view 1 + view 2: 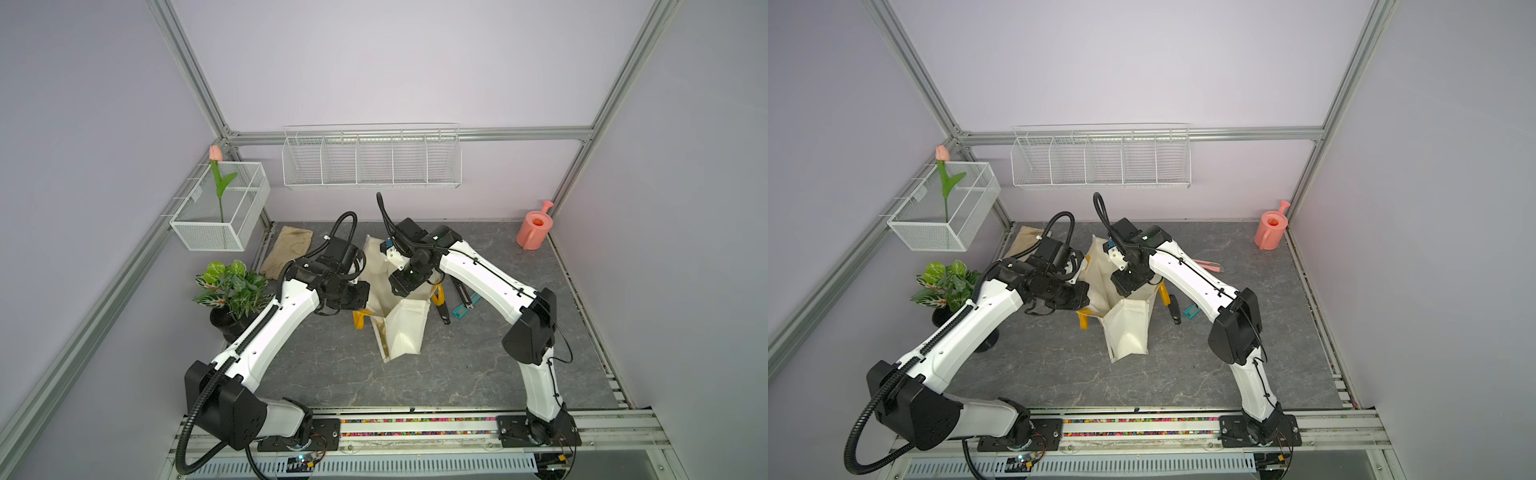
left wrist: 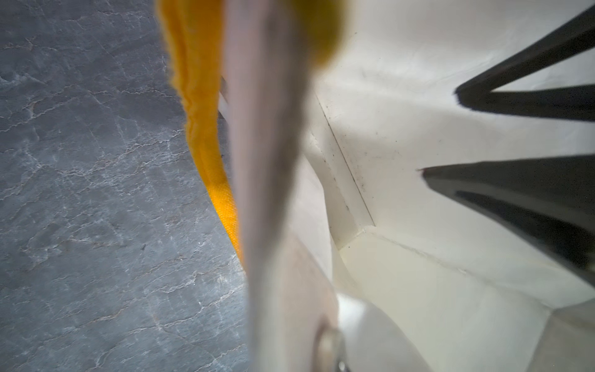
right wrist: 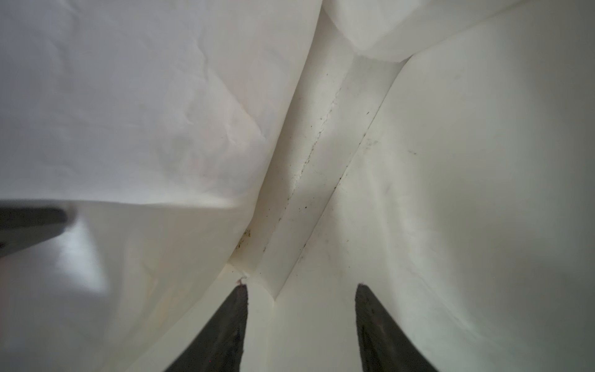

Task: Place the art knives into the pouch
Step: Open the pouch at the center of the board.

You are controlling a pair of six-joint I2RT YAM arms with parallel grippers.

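Grey stone-patterned table [image 1: 332, 365] fills the floor of a lavender-walled cell with an aluminium frame. The pouch [image 1: 405, 332] stands at its middle between the two arms, with its mouth spread wide.

The left gripper [image 1: 363, 301] is clenched on the pouch's rim at the side nearest its own arm. In the left wrist view the rim fabric runs blurred and very close across the lens. One yellow handle [image 2: 206, 128] hangs just outside the rim against the table.

The right gripper [image 3: 301, 286] reaches down inside the pouch. Its two dark fingers are spread apart with nothing between them, and they point at the creased seam of the cream lining [image 3: 193, 96]. The same fingers show from the left wrist view [image 2: 439, 132], across the pouch interior from the left gripper. A blurred dark shape at the edge of the right wrist view cannot be identified.

Outboard of the right gripper, just past the pouch's second yellow handle [image 1: 437, 296], lie a black tool [image 1: 444, 315] and a teal tool [image 1: 464, 308], close together on the table. Beyond the right forearm a pink tool [image 1: 1208, 266] shows in a top view. Which of these is the art knife cannot be told.

Behind the left gripper lies a tan glove [image 1: 286, 253]. A potted plant [image 1: 230, 286] sits beside the left forearm. A pink watering can [image 1: 534, 230] stands well beyond the right gripper, in the far corner. A wire rack [image 1: 370, 160] and a wire basket [image 1: 220, 208] holding a tulip [image 1: 215, 153] hang on the walls.
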